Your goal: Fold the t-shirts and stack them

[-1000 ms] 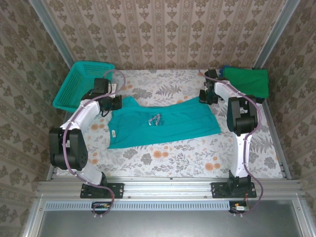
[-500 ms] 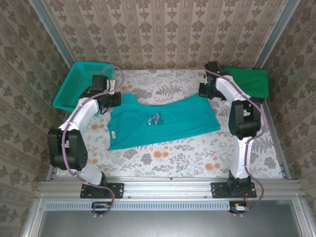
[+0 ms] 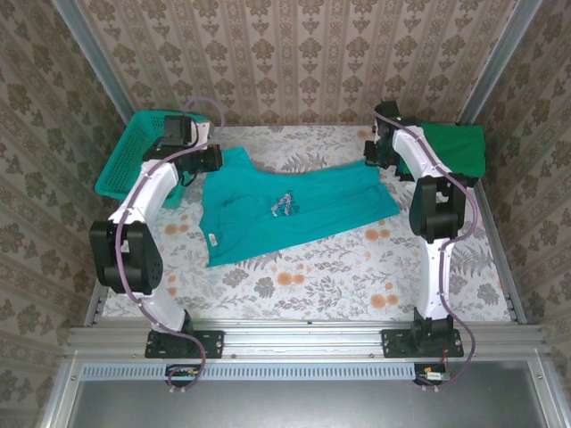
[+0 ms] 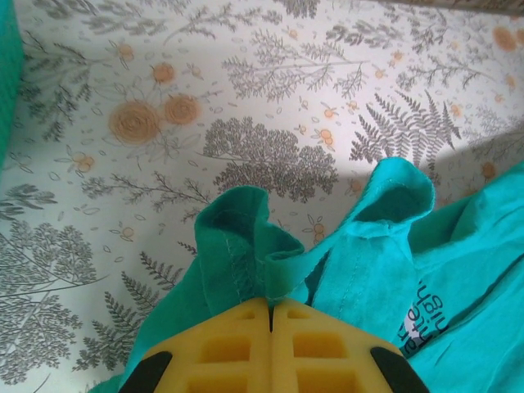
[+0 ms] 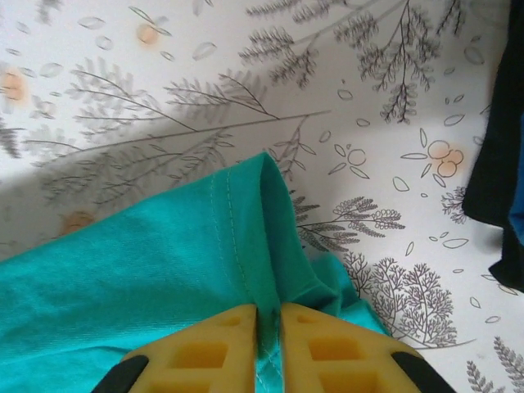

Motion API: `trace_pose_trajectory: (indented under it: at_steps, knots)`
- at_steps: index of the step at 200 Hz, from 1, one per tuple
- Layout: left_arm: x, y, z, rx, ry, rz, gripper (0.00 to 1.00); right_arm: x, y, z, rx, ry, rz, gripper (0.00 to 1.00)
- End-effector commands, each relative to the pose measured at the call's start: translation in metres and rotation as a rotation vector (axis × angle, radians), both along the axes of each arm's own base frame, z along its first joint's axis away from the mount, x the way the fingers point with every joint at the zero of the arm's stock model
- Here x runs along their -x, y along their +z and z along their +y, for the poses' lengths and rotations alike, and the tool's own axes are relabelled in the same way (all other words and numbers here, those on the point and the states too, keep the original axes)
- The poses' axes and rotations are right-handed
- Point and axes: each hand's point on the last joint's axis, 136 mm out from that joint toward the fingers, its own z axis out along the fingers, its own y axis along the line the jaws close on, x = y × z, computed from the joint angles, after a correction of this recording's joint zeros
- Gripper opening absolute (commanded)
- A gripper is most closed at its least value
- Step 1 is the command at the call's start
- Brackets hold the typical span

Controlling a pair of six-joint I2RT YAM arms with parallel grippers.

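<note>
White flowered cloth over the table (image 3: 303, 276), with brown patterned walls (image 3: 294, 53) on three sides. At the far right corner, a green folded t-shirt (image 3: 459, 147) on top of a pile, just beside the right arm. Lower in that pile, seen from the right wrist, a black cloth edge (image 5: 491, 164) and a blue cloth edge (image 5: 517, 217).

Spread across the middle of the table, a teal soft cloth t-shirt (image 3: 294, 205), mostly flat but a bit crooked, with a small white print (image 3: 283, 205) on its chest.

Left claw (image 3: 212, 160) at the far left corner of the teal t-shirt, close to the basket. Yellow pads (image 4: 221, 344) pressed tight together, with a bunched fold of teal cloth pinched at the tips.

Right claw (image 3: 373, 162) at the far right corner of the same t-shirt, next to the green pile. Its own yellow pads (image 5: 205, 348) closed down to a thin slit, with the teal hem squeezed in between.

Teal plastic mesh basket (image 3: 134, 156) at the far left corner, just beside the left arm and apart from the teal t-shirt. Bare mesh floor in sight on the left part; right part hidden behind the arm, so cannot tell what lies there.
</note>
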Motion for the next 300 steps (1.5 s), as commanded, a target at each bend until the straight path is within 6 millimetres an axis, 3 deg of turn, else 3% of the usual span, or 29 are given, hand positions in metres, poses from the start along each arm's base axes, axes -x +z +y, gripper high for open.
trace_pose_trajectory:
  at_steps: [1,52,115,159,175,196,218,242,267,300]
  knots:
    - [-0.001,-0.004,-0.007,0.011,-0.049,0.005,0.0,0.002,-0.006,-0.002,0.007,0.006,0.037,0.16]
    - [-0.004,-0.01,-0.007,0.0,-0.051,0.018,0.0,-0.003,0.005,-0.001,-0.005,0.007,0.006,0.08]
    - [-0.024,0.001,-0.008,-0.018,-0.063,-0.003,0.0,-0.023,0.029,0.007,-0.046,0.027,-0.031,0.16]
    - [-0.027,-0.007,-0.01,-0.018,-0.077,0.022,0.0,-0.03,0.036,0.007,-0.04,0.038,-0.036,0.08]
    - [-0.025,-0.009,-0.011,-0.016,-0.076,0.027,0.0,-0.023,0.03,0.007,-0.036,0.034,-0.013,0.15]
    - [-0.021,-0.013,-0.012,-0.007,-0.078,0.029,0.0,-0.014,0.005,0.009,-0.044,0.035,0.006,0.32]
    - [-0.019,-0.019,-0.013,0.001,-0.081,0.043,0.0,-0.007,-0.019,0.008,-0.044,0.025,0.051,0.38]
    - [-0.017,-0.024,-0.013,0.001,-0.081,0.051,0.0,0.014,-0.038,0.006,-0.028,-0.013,0.105,0.37]
    - [-0.017,-0.022,-0.013,-0.002,-0.086,0.043,0.0,0.039,-0.04,0.009,-0.049,-0.049,0.062,0.4]
    - [-0.016,-0.015,-0.02,0.018,-0.145,0.019,0.0,0.085,-0.054,0.01,-0.021,-0.084,0.125,0.4]
